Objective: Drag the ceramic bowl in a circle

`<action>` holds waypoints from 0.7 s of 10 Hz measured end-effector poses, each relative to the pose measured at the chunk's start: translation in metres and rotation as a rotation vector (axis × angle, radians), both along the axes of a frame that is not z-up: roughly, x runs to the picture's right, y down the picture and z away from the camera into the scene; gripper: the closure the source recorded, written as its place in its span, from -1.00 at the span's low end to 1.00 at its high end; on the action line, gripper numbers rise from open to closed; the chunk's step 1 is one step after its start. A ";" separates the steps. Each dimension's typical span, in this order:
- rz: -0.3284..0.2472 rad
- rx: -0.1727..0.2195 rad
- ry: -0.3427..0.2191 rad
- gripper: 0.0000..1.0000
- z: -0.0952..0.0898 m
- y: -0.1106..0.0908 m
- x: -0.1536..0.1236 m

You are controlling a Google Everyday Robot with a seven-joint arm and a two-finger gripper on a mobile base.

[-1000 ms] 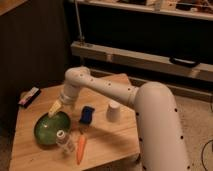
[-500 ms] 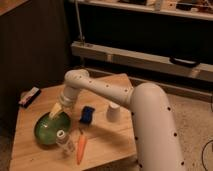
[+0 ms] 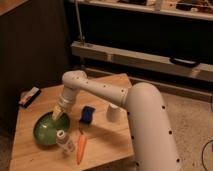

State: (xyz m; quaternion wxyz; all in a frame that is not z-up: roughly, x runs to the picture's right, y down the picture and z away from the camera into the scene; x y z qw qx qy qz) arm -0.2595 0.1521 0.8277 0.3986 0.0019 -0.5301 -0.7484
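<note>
The ceramic bowl (image 3: 48, 128) is round, shallow and glossy green with a darker rim. It sits on the left front part of the wooden table (image 3: 107, 140). My gripper (image 3: 58, 113) reaches down from the white arm and rests on the bowl's far right rim. The arm runs from the lower right across the table's middle.
A small clear bottle (image 3: 64, 141) stands just right of the bowl's front, with an orange carrot (image 3: 81, 148) beside it. A blue object (image 3: 87, 115) and a white upturned cup (image 3: 114, 113) sit mid-table. A small packet (image 3: 29, 96) lies at the far left corner.
The bowl has stayed in the same place with my gripper on its rim. The arm's elbow has shifted slightly left.
</note>
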 end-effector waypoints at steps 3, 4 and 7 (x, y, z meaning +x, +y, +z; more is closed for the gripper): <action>-0.009 -0.013 0.025 0.04 0.010 0.005 0.002; -0.011 -0.020 0.034 0.04 0.015 0.006 0.004; -0.021 -0.022 0.055 0.20 0.024 0.010 0.007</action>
